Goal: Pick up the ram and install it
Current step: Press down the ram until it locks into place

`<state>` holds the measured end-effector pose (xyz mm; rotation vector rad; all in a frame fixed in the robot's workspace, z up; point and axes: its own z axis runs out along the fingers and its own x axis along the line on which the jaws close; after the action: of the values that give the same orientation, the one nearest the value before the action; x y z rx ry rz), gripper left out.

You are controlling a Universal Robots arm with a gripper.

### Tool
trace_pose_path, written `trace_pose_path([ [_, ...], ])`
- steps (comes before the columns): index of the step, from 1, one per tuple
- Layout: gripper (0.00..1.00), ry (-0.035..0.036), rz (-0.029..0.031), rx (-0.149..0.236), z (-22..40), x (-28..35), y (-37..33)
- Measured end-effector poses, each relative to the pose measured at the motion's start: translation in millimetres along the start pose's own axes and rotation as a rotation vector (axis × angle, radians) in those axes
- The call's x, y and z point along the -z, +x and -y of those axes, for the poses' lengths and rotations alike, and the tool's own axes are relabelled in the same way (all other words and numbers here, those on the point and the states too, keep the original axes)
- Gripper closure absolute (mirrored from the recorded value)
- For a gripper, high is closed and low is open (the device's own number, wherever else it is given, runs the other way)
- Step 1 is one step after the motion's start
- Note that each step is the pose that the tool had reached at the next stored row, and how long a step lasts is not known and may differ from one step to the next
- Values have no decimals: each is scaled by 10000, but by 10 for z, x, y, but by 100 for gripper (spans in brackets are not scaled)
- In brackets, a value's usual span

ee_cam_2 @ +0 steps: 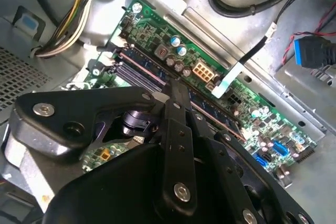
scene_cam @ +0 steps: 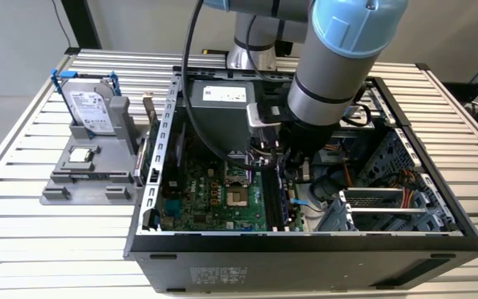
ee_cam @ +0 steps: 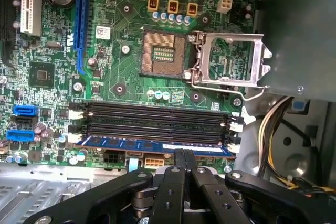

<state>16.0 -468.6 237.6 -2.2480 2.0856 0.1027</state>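
My end effector (ee_cam: 183, 157) sits low inside the open computer case (scene_cam: 305, 240), its fingers drawn together just above the ram (ee_cam: 152, 146), which lies seated along the outermost of the black memory slots (ee_cam: 152, 121) on the motherboard (ee_cam: 121, 72); nothing is gripped between the fingers as far as I can see. In the second wrist view the same stick (ee_cam_2: 210, 109) runs out from under my fingertips along its slot. I judge it a light, stiff, thin board, brittle if bent, best taken by its long edges near the middle and never by the chips. In the exterior view my arm (scene_cam: 330, 75) comes down steeply into the case, wrist pointing almost straight down over the slots, beside the empty processor socket (ee_cam: 163, 53). The hard drive (scene_cam: 89, 109) stands on the counter (scene_cam: 23, 218) outside.
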Motion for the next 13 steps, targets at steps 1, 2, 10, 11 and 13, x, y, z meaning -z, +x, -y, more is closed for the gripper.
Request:
trace_pose_path([
  [1, 100, 0, -10, 1, 0, -5, 1],
  [2, 100, -1, -21, -2, 0, -16, 5],
  [10, 100, 93, -51, -355, -3, -150, 47],
  [11, 100, 99, -52, -417, -4, -167, 49],
  [13, 100, 110, -59, -545, -4, -204, 54],
])
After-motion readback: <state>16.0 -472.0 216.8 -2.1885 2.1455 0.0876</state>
